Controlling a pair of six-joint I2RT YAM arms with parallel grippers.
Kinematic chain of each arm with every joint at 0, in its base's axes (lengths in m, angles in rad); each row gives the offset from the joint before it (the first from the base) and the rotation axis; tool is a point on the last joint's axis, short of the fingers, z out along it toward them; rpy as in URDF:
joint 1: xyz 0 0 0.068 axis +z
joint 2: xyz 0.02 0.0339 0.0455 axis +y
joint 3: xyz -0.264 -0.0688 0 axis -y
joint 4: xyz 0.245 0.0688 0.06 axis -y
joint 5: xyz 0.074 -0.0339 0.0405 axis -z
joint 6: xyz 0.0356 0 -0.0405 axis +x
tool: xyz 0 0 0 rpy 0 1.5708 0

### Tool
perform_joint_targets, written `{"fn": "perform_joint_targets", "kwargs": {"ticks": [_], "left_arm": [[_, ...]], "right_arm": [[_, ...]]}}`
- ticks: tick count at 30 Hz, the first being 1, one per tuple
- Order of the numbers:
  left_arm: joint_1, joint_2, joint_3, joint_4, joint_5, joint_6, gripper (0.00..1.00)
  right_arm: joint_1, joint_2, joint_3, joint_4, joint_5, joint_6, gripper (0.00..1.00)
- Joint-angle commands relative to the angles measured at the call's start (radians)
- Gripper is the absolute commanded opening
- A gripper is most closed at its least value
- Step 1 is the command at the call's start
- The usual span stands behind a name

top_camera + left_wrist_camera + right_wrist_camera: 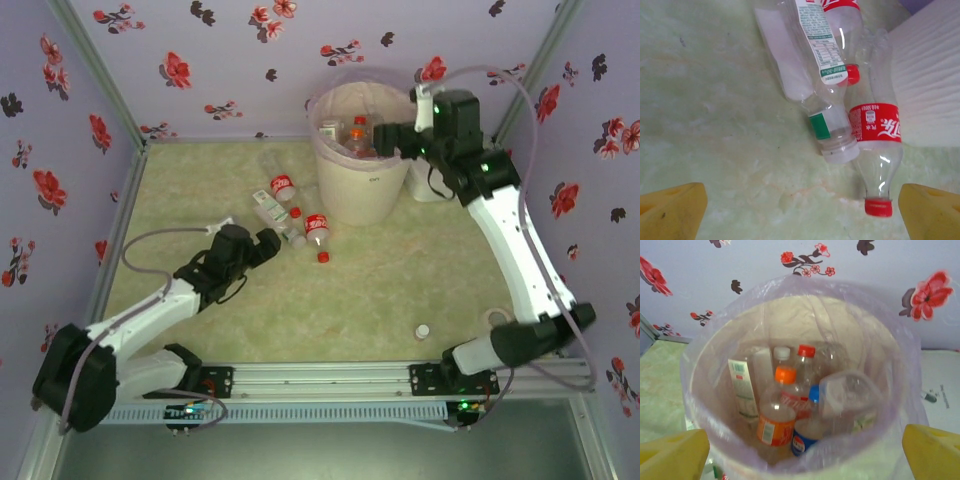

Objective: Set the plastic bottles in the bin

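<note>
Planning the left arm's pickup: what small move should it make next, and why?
Probably ease the left gripper forward, centring on the nearest red-capped bottle: its fingers are open and empty, and that bottle lies just ahead, close to one finger.

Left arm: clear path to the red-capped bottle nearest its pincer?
Probably yes: the left pincer is open, with bare table before the red-capped bottle. A white-capped bottle against it may shift.

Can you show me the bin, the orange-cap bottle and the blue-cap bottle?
bin (pixel 365 190): top view, outer wall.
orange-cap bottle (pixel 776 412): right wrist view, clear body.
blue-cap bottle (pixel 809 427): right wrist view, body above label.
</note>
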Motion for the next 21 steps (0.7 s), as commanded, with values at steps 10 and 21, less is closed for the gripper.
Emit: {"fn": "perform_joint_targets", "kwargs": {"ticks": [10, 21], "left_arm": [[-0.024, 0.369, 0.247, 0.005, 0.016, -0.168, 0.96], [-0.068, 0.565, 0.284, 0.107, 0.022, -0.213, 0.93]], "right_arm": [[-0.039, -0.383, -0.543, 0.098, 0.077, 0.152, 0.99], [-0.042, -0.551, -0.751, 0.098, 0.155, 0.244, 0.97]]}}
